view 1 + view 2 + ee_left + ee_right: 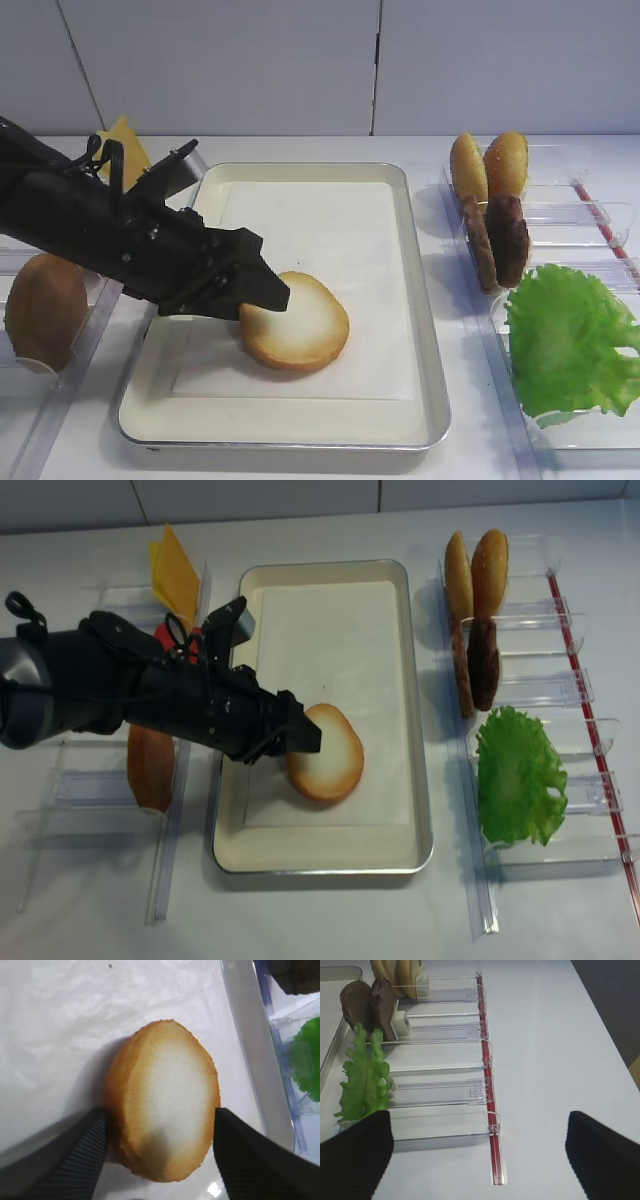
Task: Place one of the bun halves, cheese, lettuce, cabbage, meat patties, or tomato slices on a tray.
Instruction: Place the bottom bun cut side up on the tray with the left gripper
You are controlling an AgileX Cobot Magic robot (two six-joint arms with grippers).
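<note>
Left wrist view: left gripper [159,1152] jaws parted, straddling but not pinching the bun half [167,1115], cut face up on the tray [425,330] liner toward its front edge; looks light and squashy, best taken gently by the toasted rim.

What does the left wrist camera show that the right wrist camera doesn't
Of the two, only the left wrist view shows the bun half lying cut face up on the tray's paper liner, between the open left gripper fingers. Only the right wrist view shows the open right gripper. Both show the lettuce.
</note>
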